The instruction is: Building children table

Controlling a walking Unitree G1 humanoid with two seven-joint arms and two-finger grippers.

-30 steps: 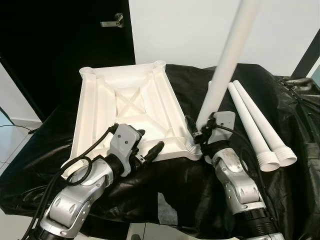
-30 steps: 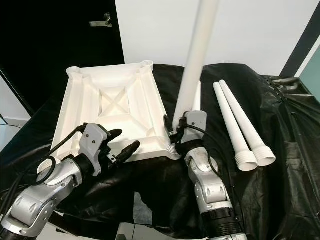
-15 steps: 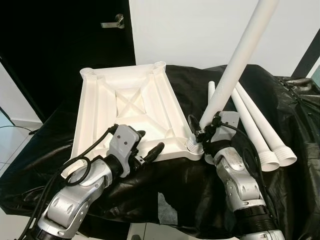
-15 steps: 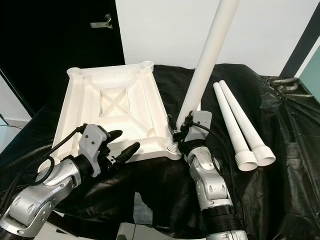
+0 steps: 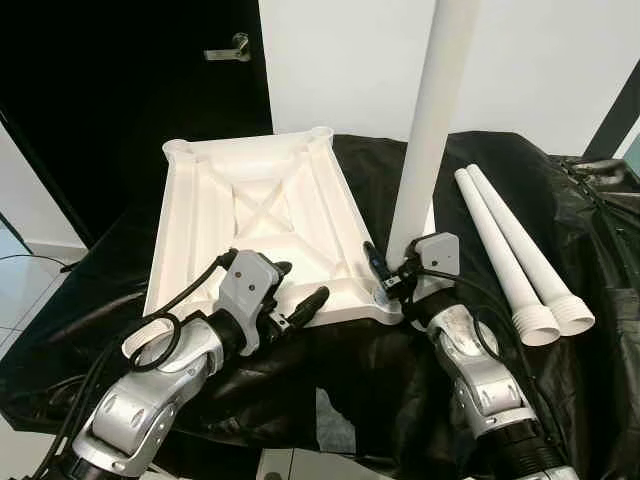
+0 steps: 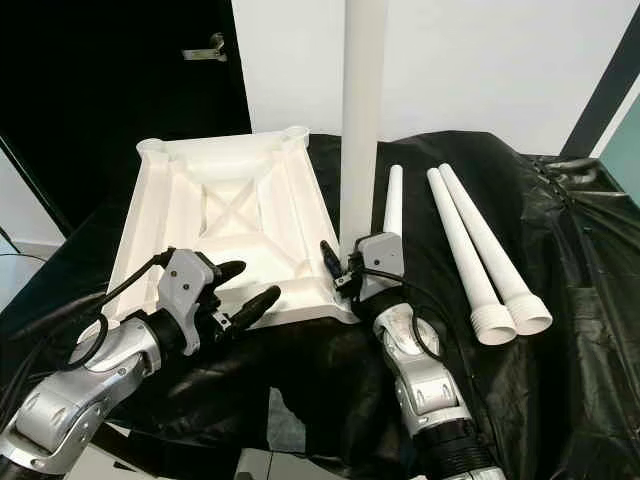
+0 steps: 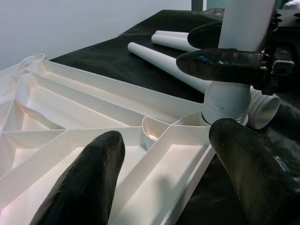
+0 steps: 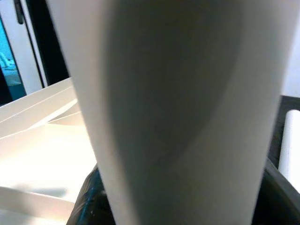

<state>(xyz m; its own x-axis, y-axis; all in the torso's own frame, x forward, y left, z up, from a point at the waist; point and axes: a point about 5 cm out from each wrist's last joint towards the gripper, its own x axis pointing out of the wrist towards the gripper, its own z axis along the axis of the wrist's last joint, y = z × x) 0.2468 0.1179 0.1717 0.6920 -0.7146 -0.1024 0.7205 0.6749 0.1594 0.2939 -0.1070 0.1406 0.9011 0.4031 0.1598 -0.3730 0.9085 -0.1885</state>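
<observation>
Right hand (image 5: 392, 280) grips the upright leg (image 5: 425, 140) in the tabletop's (image 5: 250, 215) near-right socket; any tilt could cross-thread it, left hand (image 5: 300, 300) wide open.

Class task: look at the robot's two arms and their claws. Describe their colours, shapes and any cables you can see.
Both arms are built of rounded silver segments with black joints. Each ends in a grey boxy wrist block carrying a claw of two long, glossy black fingers: the left claw, the right claw. Black cables loop along both arms, in a big loop beside the left forearm.
</observation>
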